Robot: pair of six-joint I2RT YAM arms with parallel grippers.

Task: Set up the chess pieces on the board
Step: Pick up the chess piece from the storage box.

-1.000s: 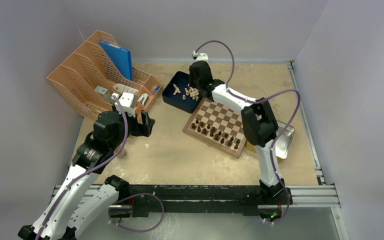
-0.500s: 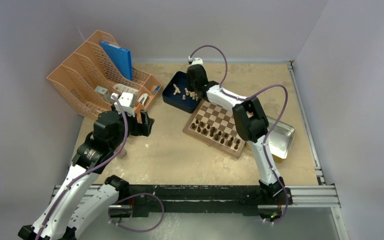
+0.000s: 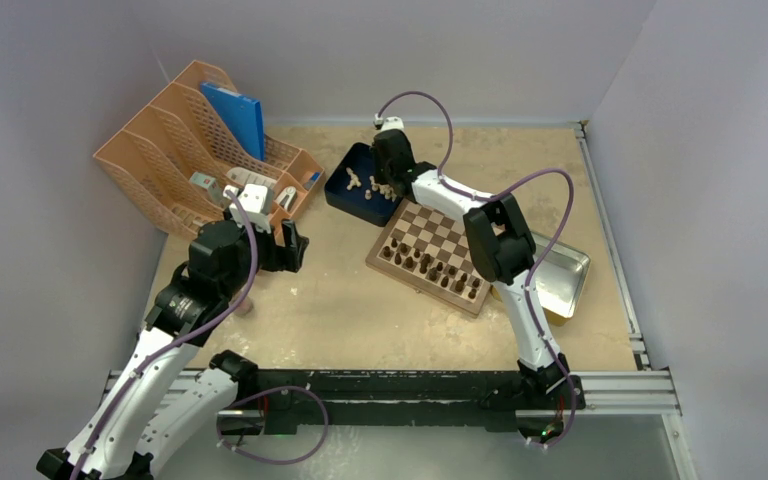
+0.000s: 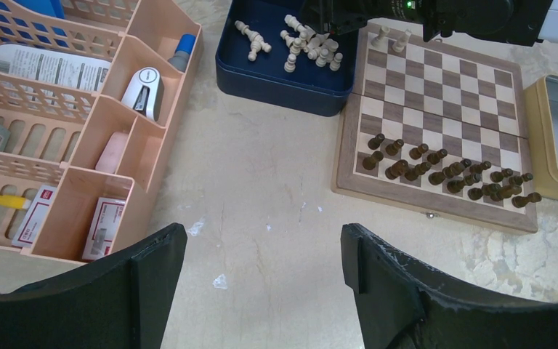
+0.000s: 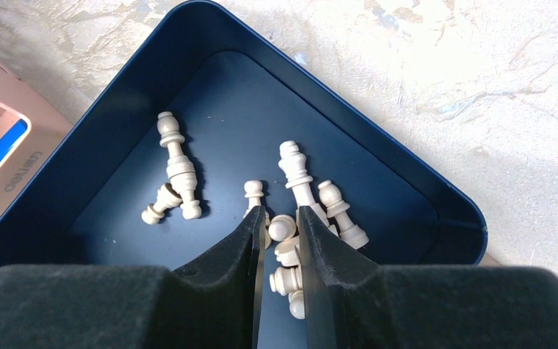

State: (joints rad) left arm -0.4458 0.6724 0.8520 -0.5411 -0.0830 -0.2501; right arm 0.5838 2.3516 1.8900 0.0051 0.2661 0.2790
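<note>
R gripper (image 5: 281,213) is down in the blue tray (image 5: 414,182), fingers nearly closed on the round head of 1 pawn (image 5: 282,227). It doesn't look pinched yet, tho contact's hard to confirm w/ the pile this tight. The other pale chess pieces (image 5: 176,163) lie loose in the tray, and just 2 pale ones stand on the board (image 4: 436,87), far row. Plan: lift straight up, slow, so neighbours don't snag, then set it upright mid-square. L gripper (image 4: 261,240) is spread wide, holding nothing, over the table (image 4: 261,182).
</note>
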